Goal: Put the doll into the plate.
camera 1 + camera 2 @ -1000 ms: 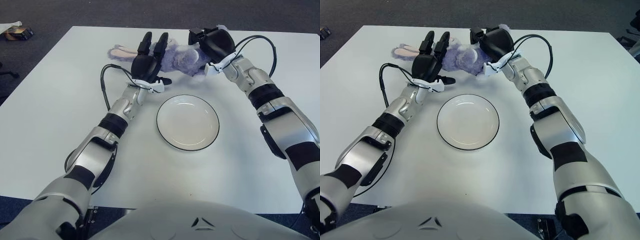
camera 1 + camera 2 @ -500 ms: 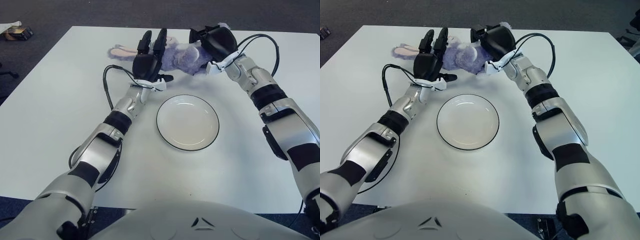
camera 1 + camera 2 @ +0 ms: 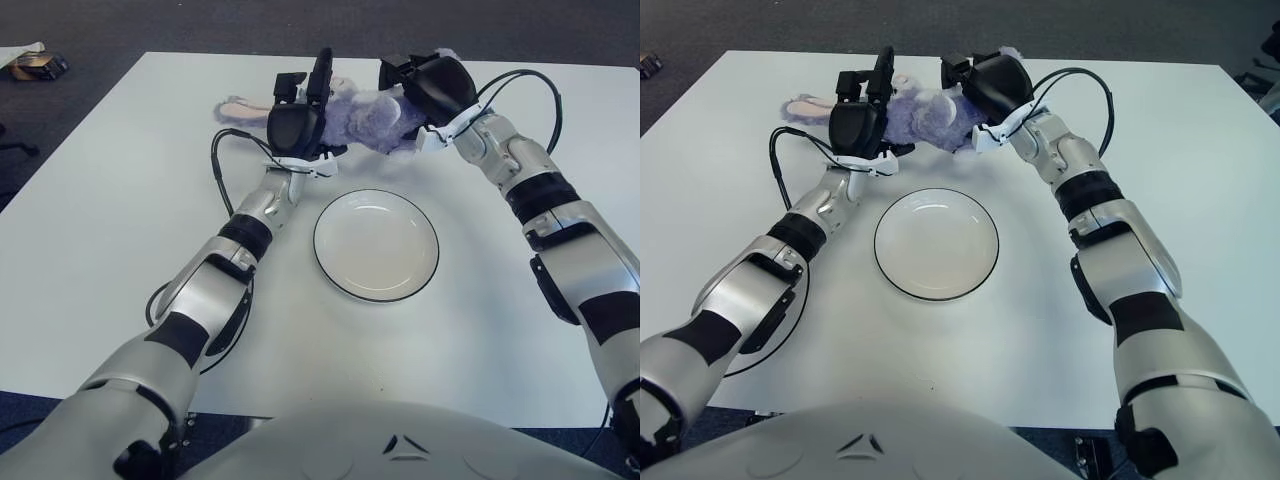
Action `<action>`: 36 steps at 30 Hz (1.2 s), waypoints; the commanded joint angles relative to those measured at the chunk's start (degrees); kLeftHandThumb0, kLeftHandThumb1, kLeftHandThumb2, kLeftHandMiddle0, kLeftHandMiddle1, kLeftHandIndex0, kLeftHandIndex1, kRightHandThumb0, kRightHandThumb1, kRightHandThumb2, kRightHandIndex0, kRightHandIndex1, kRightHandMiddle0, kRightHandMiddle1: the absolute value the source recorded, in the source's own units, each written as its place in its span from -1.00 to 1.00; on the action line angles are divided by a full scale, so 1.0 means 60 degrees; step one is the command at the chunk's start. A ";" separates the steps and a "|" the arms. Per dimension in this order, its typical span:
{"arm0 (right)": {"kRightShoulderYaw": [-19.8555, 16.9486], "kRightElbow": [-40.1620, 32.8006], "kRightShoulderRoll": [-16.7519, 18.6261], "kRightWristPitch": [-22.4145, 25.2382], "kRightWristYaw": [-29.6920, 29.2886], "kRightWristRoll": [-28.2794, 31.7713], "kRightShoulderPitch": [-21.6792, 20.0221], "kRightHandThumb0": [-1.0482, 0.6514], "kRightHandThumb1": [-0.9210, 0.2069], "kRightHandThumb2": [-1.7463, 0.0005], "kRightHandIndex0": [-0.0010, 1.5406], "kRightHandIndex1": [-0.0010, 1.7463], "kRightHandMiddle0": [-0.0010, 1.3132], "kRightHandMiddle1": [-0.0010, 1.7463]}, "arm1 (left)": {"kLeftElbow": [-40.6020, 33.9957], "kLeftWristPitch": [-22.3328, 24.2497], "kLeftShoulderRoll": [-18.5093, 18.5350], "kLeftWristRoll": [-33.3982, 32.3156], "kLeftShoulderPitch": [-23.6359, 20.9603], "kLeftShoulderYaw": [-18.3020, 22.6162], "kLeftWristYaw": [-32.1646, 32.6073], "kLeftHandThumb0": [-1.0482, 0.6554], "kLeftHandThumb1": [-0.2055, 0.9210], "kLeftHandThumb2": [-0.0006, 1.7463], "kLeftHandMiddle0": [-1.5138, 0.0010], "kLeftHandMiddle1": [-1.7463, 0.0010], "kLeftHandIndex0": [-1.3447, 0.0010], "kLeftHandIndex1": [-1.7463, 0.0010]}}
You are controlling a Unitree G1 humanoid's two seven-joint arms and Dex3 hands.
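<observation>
Left eye view: white plate (image 3: 375, 245) with a dark rim, bare, flat on the white table (image 3: 110, 220). Beyond the plate, toward the table's far edge, a purple plush doll (image 3: 365, 115), lying on its side, long ears (image 3: 240, 105) trailing off beyond the plate's left. Left hand (image 3: 297, 118) beyond the plate's left rim, pressed against the doll's ear end, fingers (image 3: 322, 75) partly curled over the plush; cannot tell whether clamped or only touching. Right hand (image 3: 432, 85) beyond the plate's right rim, cupped over the doll's other end, fingers wrapped around the plush. Doll squeezed between both hands, well clear of the plate's rim, not on the plate. Black cables (image 3: 228, 165) looping along the left forearm, left of the plate. Small dark object (image 3: 35, 66) on the grey floor, far to the plate's left, past the table corner.
</observation>
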 commanded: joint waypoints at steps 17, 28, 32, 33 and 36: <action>-0.0418 -0.1912 -0.0215 0.0904 0.1050 0.0122 0.0709 0.23 0.61 -0.89 0.09 0.93 -0.05 1.00 | 0.0492 -0.0132 -0.0222 -0.0197 -0.0894 -0.0205 0.0457 0.40 0.13 0.36 0.41 -1.00 0.60 -0.98; -0.0505 -0.2821 -0.0411 0.1400 0.1369 0.0011 0.1132 0.23 0.70 -0.97 0.10 1.00 0.04 0.99 | -0.0214 -0.0196 -0.0026 -0.0140 -0.0707 -0.0373 0.0154 0.23 -0.20 0.60 0.11 -0.96 0.34 -0.99; -0.0630 -0.3200 -0.0607 0.1274 0.1406 0.0140 0.1401 0.23 0.73 -0.99 0.12 1.00 0.07 0.98 | -0.0763 -0.0249 0.0117 -0.0273 -0.0476 -0.0347 -0.0379 0.23 -0.25 0.62 0.06 -0.91 0.31 -1.00; -0.0680 -0.3316 -0.0660 0.1251 0.1419 0.0167 0.1482 0.23 0.74 -0.99 0.12 1.00 0.06 0.99 | -0.1097 -0.0222 0.0178 -0.0320 -0.0326 -0.0321 -0.0598 0.23 -0.28 0.64 0.04 -0.90 0.30 -1.00; -0.0828 -0.3655 -0.0798 0.1179 0.1440 0.0239 0.1719 0.23 0.71 -0.98 0.10 1.00 0.03 1.00 | -0.2062 -0.0119 0.0349 -0.0438 0.0135 -0.0236 -0.1183 0.23 -0.37 0.70 -0.02 -0.89 0.24 -1.00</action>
